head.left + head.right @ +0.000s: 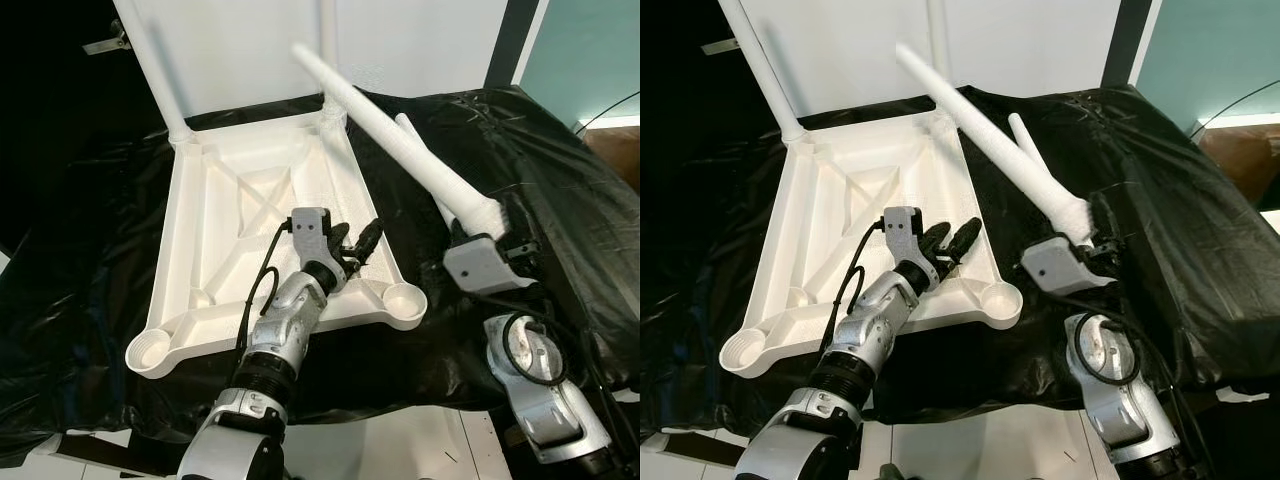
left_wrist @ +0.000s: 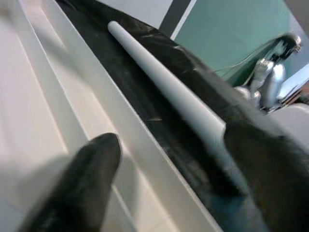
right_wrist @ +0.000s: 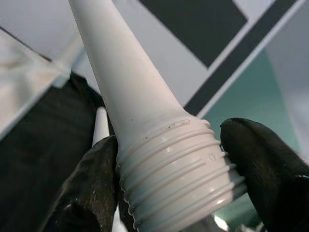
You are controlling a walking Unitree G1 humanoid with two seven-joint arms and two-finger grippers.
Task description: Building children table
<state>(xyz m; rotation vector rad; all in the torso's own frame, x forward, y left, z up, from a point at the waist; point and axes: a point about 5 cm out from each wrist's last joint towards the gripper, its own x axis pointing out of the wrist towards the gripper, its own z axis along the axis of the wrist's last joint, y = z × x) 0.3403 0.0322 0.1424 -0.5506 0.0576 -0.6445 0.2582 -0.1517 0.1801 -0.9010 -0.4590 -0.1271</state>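
The white tabletop [image 1: 215, 190] lies upside down on black cloth. Two white legs [image 1: 150, 60] [image 1: 328, 50] stand upright in its far corners. Its near corner sockets [image 1: 405, 297] [image 1: 150, 350] are bare. My left gripper [image 1: 360, 240] hovers open over the tabletop's near right rim, with nothing between its fingers [image 2: 91, 174]. My right gripper [image 1: 503, 225], to the right of the tabletop, is shut on the threaded end [image 3: 178, 164] of a tapered white leg [image 1: 400, 135]. That leg slants up toward the far left. Another loose leg [image 1: 1018, 132] lies on the cloth behind it.
Black cloth [image 1: 560, 180] covers the whole work surface and drapes over its edges. A white wall panel [image 1: 240, 50] stands behind the tabletop. A teal wall [image 1: 590, 50] is at the far right, and white floor [image 1: 400, 450] shows in front.
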